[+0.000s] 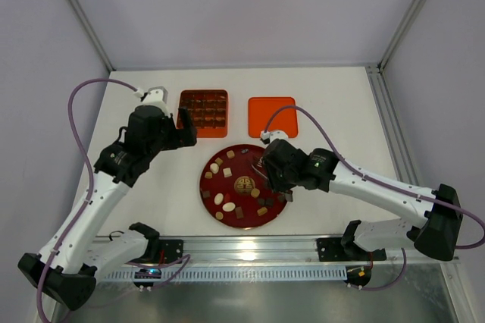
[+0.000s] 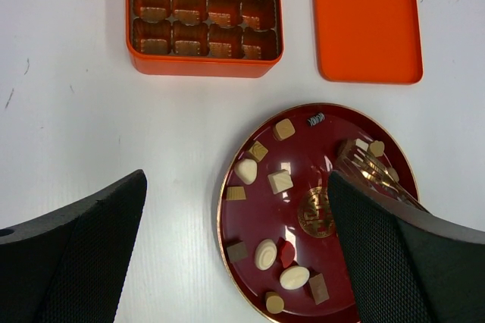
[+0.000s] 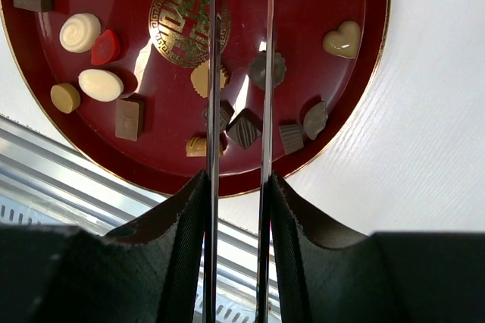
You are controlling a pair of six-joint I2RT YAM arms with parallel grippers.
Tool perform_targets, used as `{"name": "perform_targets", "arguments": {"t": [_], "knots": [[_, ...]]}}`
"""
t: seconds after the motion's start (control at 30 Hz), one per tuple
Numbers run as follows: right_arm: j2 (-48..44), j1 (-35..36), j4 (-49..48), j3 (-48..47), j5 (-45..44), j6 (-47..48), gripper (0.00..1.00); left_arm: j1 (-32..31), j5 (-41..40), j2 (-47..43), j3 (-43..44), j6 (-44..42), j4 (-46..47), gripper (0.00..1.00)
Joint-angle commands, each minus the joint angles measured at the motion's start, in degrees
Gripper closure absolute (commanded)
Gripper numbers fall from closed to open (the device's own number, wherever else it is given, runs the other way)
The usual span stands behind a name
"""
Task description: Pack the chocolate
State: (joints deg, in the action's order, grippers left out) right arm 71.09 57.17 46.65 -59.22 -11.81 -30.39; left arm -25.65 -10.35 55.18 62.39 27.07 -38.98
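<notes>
Several small chocolate pieces (image 1: 227,206) in cream, tan and dark brown lie scattered on a round dark-red plate (image 1: 206,186). My right gripper (image 1: 276,177) hovers over the plate's right side, shut on metal tongs (image 3: 213,73). The tongs' two blades reach over the plate (image 3: 303,4) with nothing between their tips, and pieces (image 3: 98,84) lie below them. My left gripper (image 1: 184,130) is open and empty above the table left of the plate. In its view the gripper (image 2: 236,251) looks down on the plate (image 2: 303,167), the pieces (image 2: 280,181) and the tongs (image 2: 367,165).
An open orange square box (image 1: 203,113) with a brown compartment tray stands behind the plate, also in the left wrist view (image 2: 203,65). Its orange lid (image 1: 271,116) lies to its right. A metal rail (image 1: 250,247) runs along the table's near edge.
</notes>
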Motion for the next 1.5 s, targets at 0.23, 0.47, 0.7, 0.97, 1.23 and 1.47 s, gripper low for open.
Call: {"name": "perform_targets", "arguments": {"t": [0.23,0.47,0.7,0.97,1.23,1.47], "knots": [[-0.43,0.22,-0.07,-2.21,-3.74,-0.9,0.6,0.16,0.15,-0.07,-0.25,0.35,2.42,0.0],[0.63,0.23,1.25,-3.44,-4.88,-1.25,0.6,0.16,-0.02,-0.42,-0.6,0.44,2.33,0.0],[1.68,0.23,1.6,-4.58,-5.06,-1.07,0.59,0.16,-0.02,-0.42,-0.87,0.44,2.33,0.0],[2.39,0.23,1.86,-4.85,-5.15,-0.98,0.58,0.16,-0.11,-0.42,-1.22,0.09,2.33,0.0],[2.39,0.58,3.0,-6.7,-6.73,-0.9,0.58,0.07,0.07,-0.16,-1.31,-0.09,2.33,0.0],[3.35,0.49,2.83,-6.7,-6.21,-0.55,0.58,0.16,0.07,-0.16,-1.39,-0.18,2.42,0.0]]}}
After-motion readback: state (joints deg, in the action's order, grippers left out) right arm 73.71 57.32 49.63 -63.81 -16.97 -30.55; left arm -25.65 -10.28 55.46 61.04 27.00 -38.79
